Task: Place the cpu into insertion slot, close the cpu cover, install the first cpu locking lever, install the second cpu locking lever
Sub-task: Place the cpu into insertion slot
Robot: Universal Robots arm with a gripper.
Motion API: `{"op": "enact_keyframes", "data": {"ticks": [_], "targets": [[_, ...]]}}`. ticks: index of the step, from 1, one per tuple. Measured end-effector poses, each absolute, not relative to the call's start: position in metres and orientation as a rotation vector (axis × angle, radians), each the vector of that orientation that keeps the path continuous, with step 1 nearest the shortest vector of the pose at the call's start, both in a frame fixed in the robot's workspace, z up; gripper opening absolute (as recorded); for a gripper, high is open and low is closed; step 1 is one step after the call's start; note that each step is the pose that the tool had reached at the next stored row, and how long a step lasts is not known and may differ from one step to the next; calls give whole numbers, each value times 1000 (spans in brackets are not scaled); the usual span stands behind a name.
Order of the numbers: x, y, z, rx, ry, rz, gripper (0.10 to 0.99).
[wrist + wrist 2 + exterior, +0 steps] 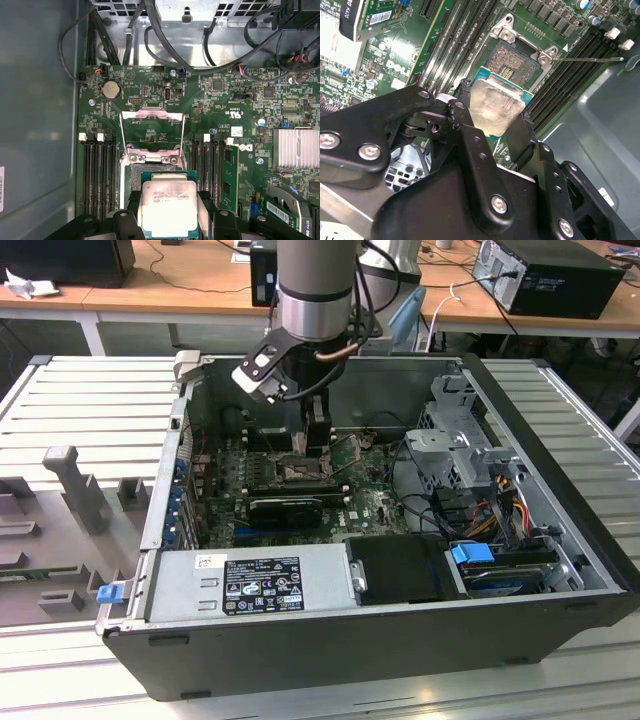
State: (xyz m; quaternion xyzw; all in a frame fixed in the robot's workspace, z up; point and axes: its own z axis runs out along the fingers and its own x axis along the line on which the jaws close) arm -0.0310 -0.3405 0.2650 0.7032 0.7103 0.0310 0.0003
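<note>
Inside the open black metal computer case (330,660), the grey cylindrical robot arm (315,290) reaches straight down from above, its wrist vertical and its black gripper (305,445) low over the green motherboard (375,505). In both wrist views the black fingers (470,135) pinch the cpu (167,207), a small flat square chip with a pale silver-grey metal top, by two opposite edges. The chip hangs over one edge of the insertion slot (512,60), a square socket with a dark rim and pale contact field; whether it touches the socket cannot be told. In the first wrist view the cpu cover (152,115), a thin metal frame with a square cut-out, stands swung open on the slot's far side, with long black memory slots (97,175) on either flank. Faint print crosses the chip's top, too small to read. A black printed label (262,585) and a small white sticker (212,561) sit on the silver power supply box (325,575), and a white sticker (236,131) lies on the board near a ribbed silver heatsink (295,147).
</note>
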Motion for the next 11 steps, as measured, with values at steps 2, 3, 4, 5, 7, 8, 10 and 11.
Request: {"op": "enact_keyframes", "data": {"ticks": [2,3,4,5,7,8,10,11], "targets": [[-31,-341,263,2204,2236,97,529],[-31,-341,262,2203,2238,97,529],[-31,-341,262,2202,2239,96,529],[-31,-341,262,2202,2239,96,529],[-31,-340,261,2202,2239,97,529],[-31,-341,258,2202,2239,97,529],[-32,-340,254,2201,2239,97,529],[-33,-340,252,2203,2238,96,529]]}}
